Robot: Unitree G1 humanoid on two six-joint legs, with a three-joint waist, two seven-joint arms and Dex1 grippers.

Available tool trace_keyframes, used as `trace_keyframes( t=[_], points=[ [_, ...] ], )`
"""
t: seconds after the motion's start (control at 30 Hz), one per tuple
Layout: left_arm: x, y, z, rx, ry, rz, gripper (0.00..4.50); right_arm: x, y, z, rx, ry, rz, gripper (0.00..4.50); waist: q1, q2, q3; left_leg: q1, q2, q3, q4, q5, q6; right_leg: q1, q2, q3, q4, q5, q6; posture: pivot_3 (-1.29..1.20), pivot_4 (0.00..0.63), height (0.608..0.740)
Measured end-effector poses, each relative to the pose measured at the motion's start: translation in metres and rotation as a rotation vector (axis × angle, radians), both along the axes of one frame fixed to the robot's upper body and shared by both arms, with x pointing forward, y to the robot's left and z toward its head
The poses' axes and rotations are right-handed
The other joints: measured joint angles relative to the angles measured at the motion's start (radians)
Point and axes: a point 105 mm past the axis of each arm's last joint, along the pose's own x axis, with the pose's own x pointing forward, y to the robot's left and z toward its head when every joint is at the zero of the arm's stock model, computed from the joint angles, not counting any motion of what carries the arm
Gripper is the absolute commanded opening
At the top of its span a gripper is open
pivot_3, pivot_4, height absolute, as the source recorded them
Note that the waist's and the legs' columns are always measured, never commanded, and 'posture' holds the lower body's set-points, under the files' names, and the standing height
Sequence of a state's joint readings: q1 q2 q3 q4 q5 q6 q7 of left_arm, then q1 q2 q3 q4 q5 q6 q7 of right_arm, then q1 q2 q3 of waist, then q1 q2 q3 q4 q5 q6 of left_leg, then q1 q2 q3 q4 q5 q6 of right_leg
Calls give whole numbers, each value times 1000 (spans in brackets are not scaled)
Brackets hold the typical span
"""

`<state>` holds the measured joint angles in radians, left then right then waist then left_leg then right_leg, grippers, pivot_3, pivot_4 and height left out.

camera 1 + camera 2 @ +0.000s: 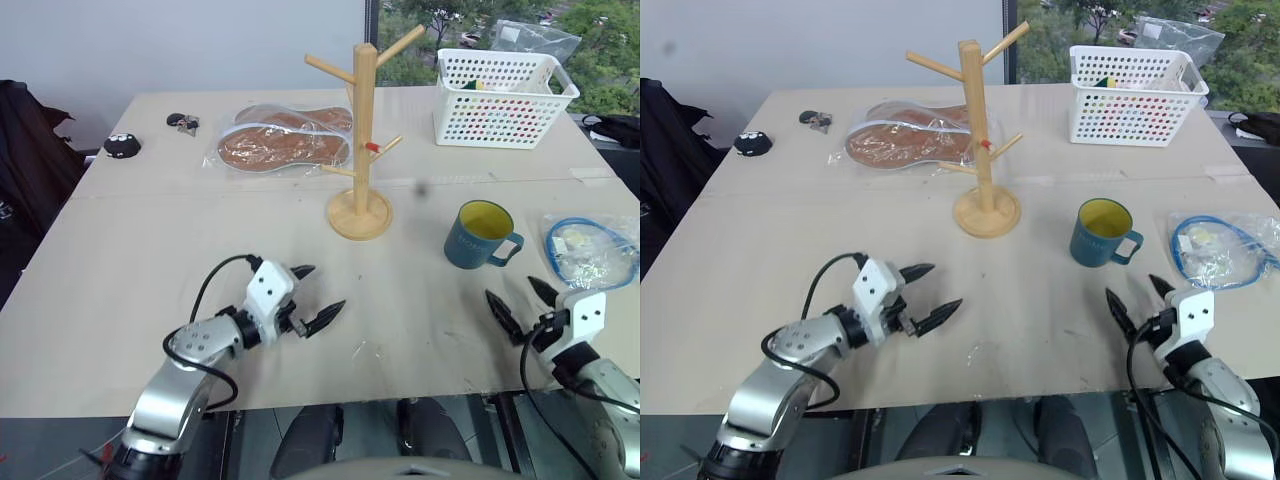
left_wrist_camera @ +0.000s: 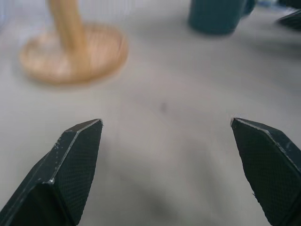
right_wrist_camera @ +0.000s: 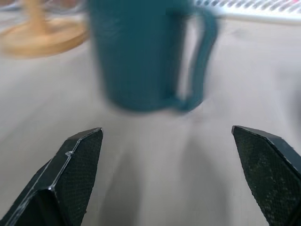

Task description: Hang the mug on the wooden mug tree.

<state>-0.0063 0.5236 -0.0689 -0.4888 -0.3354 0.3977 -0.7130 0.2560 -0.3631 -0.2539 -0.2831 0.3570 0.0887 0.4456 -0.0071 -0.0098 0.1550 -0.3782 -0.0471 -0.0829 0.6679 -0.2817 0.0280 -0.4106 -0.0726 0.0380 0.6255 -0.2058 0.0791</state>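
The table (image 1: 120, 290) carries everything, and the wooden mug tree (image 1: 362, 130) near its middle serves as the landmark. Behind the tree to the right stands a white basket (image 1: 505, 98); behind it to the left lie packed insoles (image 1: 285, 140), with keys (image 1: 183, 123) and a small black thing (image 1: 122, 145) further left. A bag of blue cable (image 1: 590, 250) lies well to the tree's right, near the table edge.

The mug (image 1: 480, 235) stands upright in front and to the right of the tree, apart from its base, handle turned away from the tree toward the cable bag. It is likely stiff, glazed ceramic — fairly heavy for its size, slippery, and liable to chip if knocked on the post. I would take it by the handle.

The right gripper (image 1: 520, 305) hovers nearer than the mug, its fingers spread wide, holding nothing. The left gripper (image 1: 315, 298), in front of the tree and a little left, is likewise spread wide and empty.

Nothing lies between mug and tree — only the cable bag crowds the handle side, and the lower pegs jut toward the approach.
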Motion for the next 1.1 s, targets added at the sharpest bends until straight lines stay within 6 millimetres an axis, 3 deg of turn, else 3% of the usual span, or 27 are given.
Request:
trace_keyframes(
  t=[0.27, 0.5, 0.6, 0.83, 1.1],
  points=[
    [-6, -33, 39, -41, -26, -248, 4500, 17, -4, 12, -3, -32, -118, 4426, -4, 0, 0, 0, 0, 0, 0, 2, -3, 0, 0, 0, 0, 0, 0, 0, 150, 740],
    [-1, -36, 42, 25, -36, -244, 4500, 34, -7, 10, 7, -37, -173, 4426, -6, 1, 0, 0, -1, 1, 0, 2, -3, 0, 1, 1, 0, 0, 0, 0, 150, 740],
    [0, -38, 41, 32, -37, -238, 4500, 41, -8, 7, 17, -31, -182, 3574, -6, 1, 0, 0, -1, 0, 0, 2, -4, 0, 1, 1, 0, 0, 0, 0, 150, 740],
    [-2, -39, 43, 45, -55, -233, 4500, 48, -8, -1, 20, -14, -172, 187, -6, 1, 1, 0, -1, 0, 0, 2, -4, 0, 1, 2, 0, 0, 0, 0, 150, 740],
    [-2, -36, 38, 35, -32, -197, 4500, 57, 3, 0, 25, -19, -71, 85, -7, 1, 1, 0, -1, 0, 0, 2, -4, -1, 1, 2, 0, 0, 0, 0, 150, 740]
  ],
)
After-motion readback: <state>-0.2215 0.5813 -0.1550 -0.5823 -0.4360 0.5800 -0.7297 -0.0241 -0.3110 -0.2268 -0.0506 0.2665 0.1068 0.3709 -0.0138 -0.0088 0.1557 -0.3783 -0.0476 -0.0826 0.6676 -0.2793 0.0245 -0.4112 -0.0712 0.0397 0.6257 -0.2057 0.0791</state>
